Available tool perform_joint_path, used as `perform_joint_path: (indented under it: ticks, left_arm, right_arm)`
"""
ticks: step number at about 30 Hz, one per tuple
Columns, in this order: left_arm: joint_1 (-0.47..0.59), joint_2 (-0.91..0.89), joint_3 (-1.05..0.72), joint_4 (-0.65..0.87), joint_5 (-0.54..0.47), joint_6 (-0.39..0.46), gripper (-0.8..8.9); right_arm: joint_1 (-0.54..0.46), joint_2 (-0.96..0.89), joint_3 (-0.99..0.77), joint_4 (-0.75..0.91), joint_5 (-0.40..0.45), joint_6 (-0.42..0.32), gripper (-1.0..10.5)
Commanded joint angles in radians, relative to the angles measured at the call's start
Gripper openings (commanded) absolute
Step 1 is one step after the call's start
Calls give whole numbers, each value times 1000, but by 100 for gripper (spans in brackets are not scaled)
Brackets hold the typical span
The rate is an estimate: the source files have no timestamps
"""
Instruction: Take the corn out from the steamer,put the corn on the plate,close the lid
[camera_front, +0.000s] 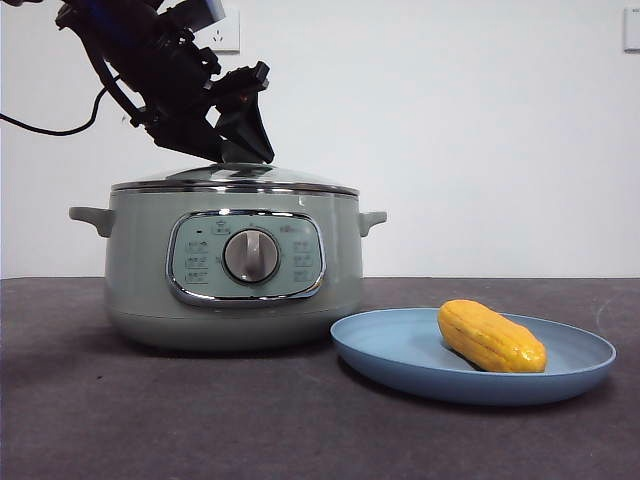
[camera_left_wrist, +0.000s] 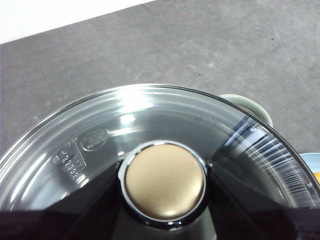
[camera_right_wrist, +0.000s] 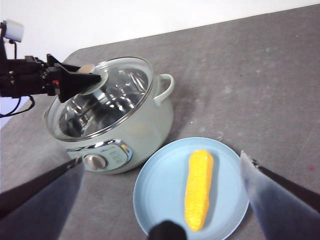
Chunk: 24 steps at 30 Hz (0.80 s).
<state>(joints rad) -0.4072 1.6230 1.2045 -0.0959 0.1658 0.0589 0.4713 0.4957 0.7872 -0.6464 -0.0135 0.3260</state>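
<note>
The sage-green steamer (camera_front: 140, 270) (camera_right_wrist: 145, 125) stands on the dark table with the glass lid (camera_front: 235, 178) (camera_left_wrist: 150, 110) (camera_right_wrist: 120, 85) resting on its rim. My left gripper (camera_front: 245, 150) (camera_left_wrist: 164, 175) (camera_right_wrist: 82, 75) reaches down from the upper left. Its jaws press both sides of the lid's round knob (camera_left_wrist: 165, 181). The yellow corn (camera_front: 490, 338) (camera_right_wrist: 199, 187) lies on the light-blue plate (camera_front: 400, 345) (camera_right_wrist: 160, 190) to the right of the steamer. My right gripper (camera_right_wrist: 161, 159) hovers high above the plate, open and holding nothing.
A black cable (camera_front: 50, 128) trails off the left arm toward the left edge. One steamer handle (camera_front: 372, 220) sticks out toward the plate. A white wall with an outlet (camera_front: 222, 35) closes off the back.
</note>
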Motion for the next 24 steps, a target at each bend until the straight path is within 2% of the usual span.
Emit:
perform_joint_path:
  ticks: [1, 13, 24]
  left_arm:
    - [-7, 5, -3, -11, -3, 13, 399]
    - [-5, -22, -3, -1, -5, 14, 415]
    - [-4, -136, -3, -2, -8, 14, 415]
  right_arm:
    - [2, -2, 0, 6, -11, -5, 599]
    - [2, -1, 0, 6, -14, -5, 599]
    - [2, -1, 0, 6, -14, -5, 599]
